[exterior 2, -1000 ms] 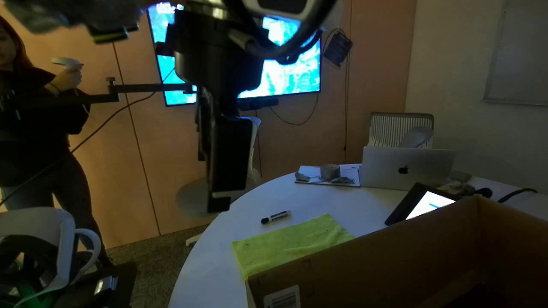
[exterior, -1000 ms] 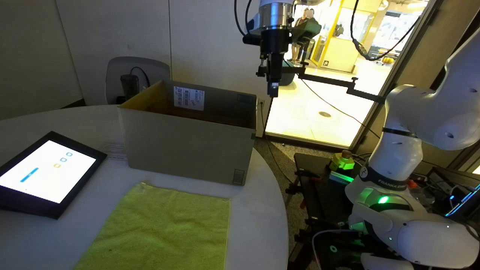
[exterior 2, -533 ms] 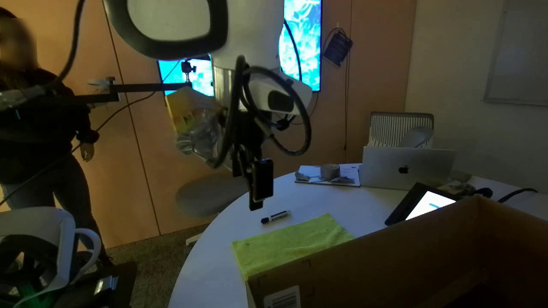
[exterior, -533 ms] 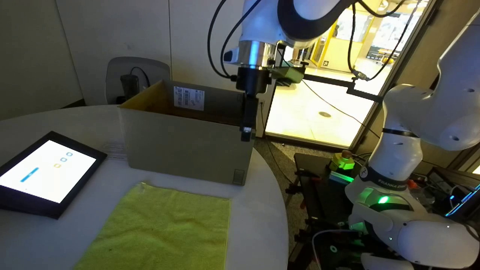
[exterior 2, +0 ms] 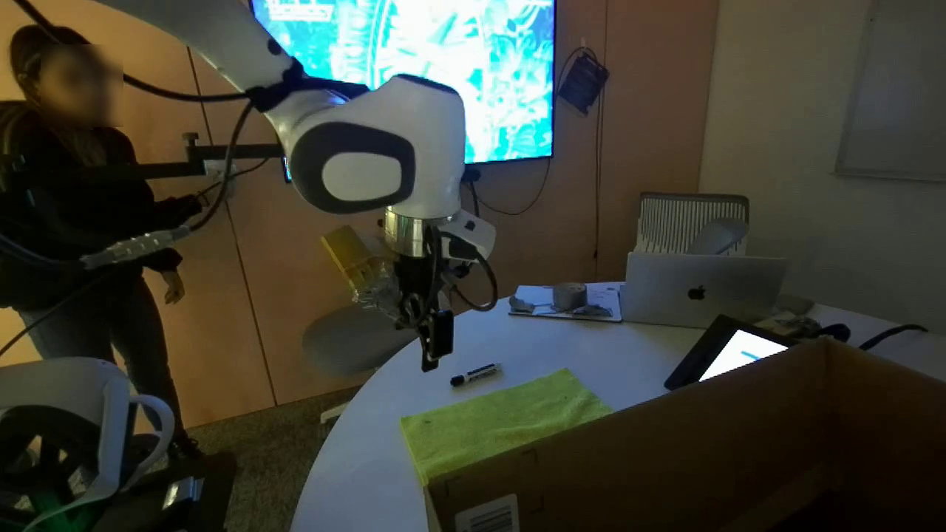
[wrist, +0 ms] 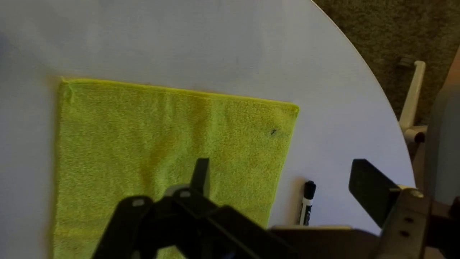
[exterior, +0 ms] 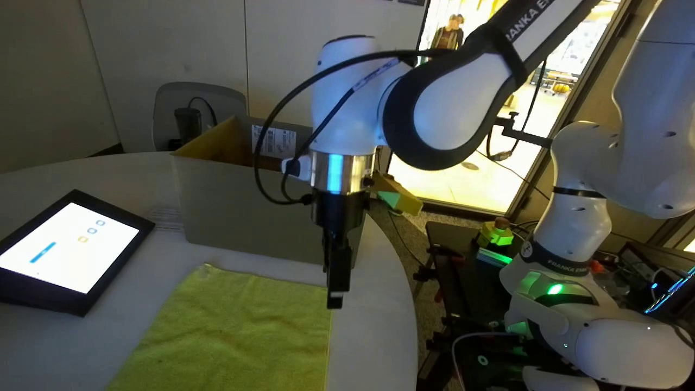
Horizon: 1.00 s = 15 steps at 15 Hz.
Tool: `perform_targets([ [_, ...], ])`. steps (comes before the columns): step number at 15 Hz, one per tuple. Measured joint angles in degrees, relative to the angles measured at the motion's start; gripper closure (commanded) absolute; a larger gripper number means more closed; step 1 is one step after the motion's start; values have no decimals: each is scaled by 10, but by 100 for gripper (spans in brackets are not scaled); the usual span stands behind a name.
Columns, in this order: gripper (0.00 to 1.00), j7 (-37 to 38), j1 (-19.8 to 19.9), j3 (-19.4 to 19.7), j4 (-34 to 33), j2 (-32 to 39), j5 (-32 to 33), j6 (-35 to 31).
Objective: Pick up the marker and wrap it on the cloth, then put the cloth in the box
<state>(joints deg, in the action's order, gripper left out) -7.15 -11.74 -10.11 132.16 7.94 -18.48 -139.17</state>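
The marker point(exterior 2: 477, 374), white with a black cap, lies on the table beside the cloth; it also shows in the wrist view point(wrist: 306, 203), its lower part hidden by the gripper. The yellow-green cloth point(exterior: 233, 331) lies flat in both exterior views point(exterior 2: 502, 421) and the wrist view point(wrist: 161, 126). The brown cardboard box point(exterior: 244, 212) stands open behind the cloth; it also shows in an exterior view point(exterior 2: 635, 458). My gripper point(wrist: 281, 165) is open and empty above the table, its fingers on either side of the marker in the wrist view. It shows in both exterior views point(exterior: 335, 298) point(exterior 2: 434, 358).
A black-framed tablet point(exterior: 70, 250) lies beside the cloth and box. A laptop point(exterior 2: 698, 292) and a roll of tape point(exterior 2: 569, 297) on papers are farther back. The round table's edge point(wrist: 370, 72) curves close to the marker. A person point(exterior 2: 81, 162) stands beyond the arm.
The arm has swung from beside and above the box toward the cloth and marker, and the gripper has come down lower. Marker, cloth and box have not moved.
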Motion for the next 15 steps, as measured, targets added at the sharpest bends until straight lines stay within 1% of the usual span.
perform_targets([
  [4, 0, 29, -11, -21, -76, 103, 1, -11],
  [6, 0, 56, -22, -26, -119, 156, 6, -33],
  [10, 0, 128, -53, -22, -201, 248, 44, -83],
  [15, 0, 173, -76, -14, -292, 330, 67, -88],
])
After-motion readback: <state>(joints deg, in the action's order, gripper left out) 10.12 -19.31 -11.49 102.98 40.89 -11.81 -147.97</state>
